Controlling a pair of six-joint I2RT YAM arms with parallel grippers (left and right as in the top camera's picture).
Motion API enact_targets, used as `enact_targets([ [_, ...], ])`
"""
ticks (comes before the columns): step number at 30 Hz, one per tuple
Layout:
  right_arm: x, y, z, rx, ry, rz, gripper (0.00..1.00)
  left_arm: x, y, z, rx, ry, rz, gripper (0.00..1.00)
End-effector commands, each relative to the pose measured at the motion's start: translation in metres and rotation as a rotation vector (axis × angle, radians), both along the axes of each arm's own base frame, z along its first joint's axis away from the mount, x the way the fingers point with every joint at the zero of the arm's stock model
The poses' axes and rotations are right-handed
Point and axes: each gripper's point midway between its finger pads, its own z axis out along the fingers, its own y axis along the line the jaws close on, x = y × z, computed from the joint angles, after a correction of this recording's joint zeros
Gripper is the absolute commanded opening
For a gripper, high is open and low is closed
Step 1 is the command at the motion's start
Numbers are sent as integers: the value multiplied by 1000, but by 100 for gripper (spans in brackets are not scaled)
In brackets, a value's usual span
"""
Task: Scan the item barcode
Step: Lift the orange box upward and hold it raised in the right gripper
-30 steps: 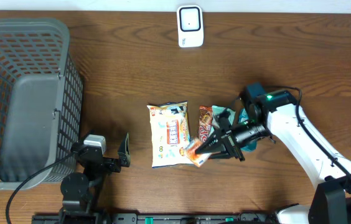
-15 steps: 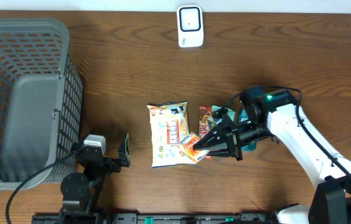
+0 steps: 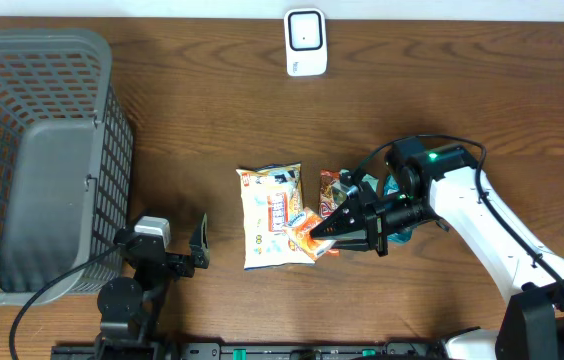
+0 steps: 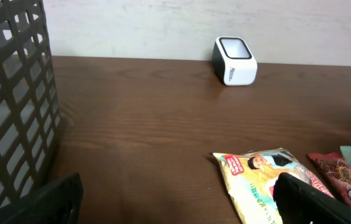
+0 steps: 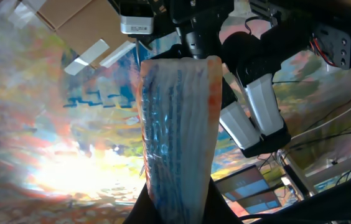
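The table (image 3: pixel 482 90) under me is dark brown wood, its long grain running side to side, evenly lit with a soft sheen. Behind its far edge I see a plain off-white wall (image 4: pixel 132 28), faintly mottled, meeting the tabletop in a straight line.

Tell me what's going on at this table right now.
The right arm has its jaws shut on an orange snack packet, holding it beside a larger white snack bag and a brown wrapper mid-table. The white barcode scanner stands at the far edge, so the packet is not at it yet. The left arm sits near the grey basket with its jaws open.
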Motion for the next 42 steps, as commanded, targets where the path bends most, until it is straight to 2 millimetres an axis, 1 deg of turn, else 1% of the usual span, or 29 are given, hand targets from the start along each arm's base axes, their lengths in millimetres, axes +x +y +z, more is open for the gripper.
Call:
enact_targets([
  [1,3,0,11,49,-42,-15,1,-1,1,-13,16,34,4,98],
  [30,2,-1,7,31,-51,-9,1,-1,1,-13,16,34,4,98],
  [38,3,-5,-4,-35,-71,-2,1,-1,1,-13,16,34,4,98],
  [42,4,-6,-5,-39,-73,-7,1,-1,1,-13,16,34,4,98],
])
